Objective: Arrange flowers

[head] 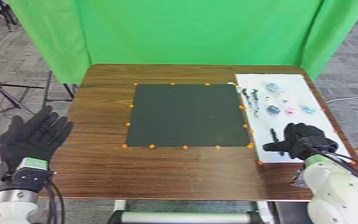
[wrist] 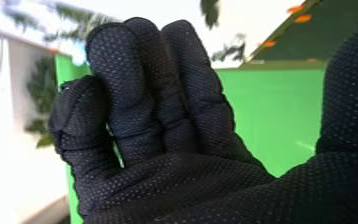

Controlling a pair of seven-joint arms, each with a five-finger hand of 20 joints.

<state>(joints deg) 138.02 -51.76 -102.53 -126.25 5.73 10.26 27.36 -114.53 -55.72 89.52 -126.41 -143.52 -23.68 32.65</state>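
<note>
So far, prob. at the very start: all the flower pcs I can make out are on the white board (head: pixel 268 125) at the table's right side, so I'd say 0 pcs arranged. Far end of the board: a pale blue flower (head: pixel 271 87) w/ dark stems (head: pixel 254 95) just left of it. Mid-board: a dark blue flower (head: pixel 273 109), then a pink flower (head: pixel 289 110), then a pale green-blue flower (head: pixel 307 109) on the right. A dark sprig (head: pixel 274 134) lies nearer, just beside the right hand (head: pixel 307 137).

That hand is over the board's near end, fingers partly curled & close together, thumb well apart from them, nothing gripped. Left hand (head: pixel 29 137) is off the table's left edge, fingers straight, holding nothing.

Dark mat (head: pixel 186 115) w/ orange markers (head: pixel 152 146) round its edge sits mid-table, left of the board; prob. the target area. Left to do, AFAICT: basically everything, i.e. pick up each stem & bloom, carry it over & compose the layout.
</note>
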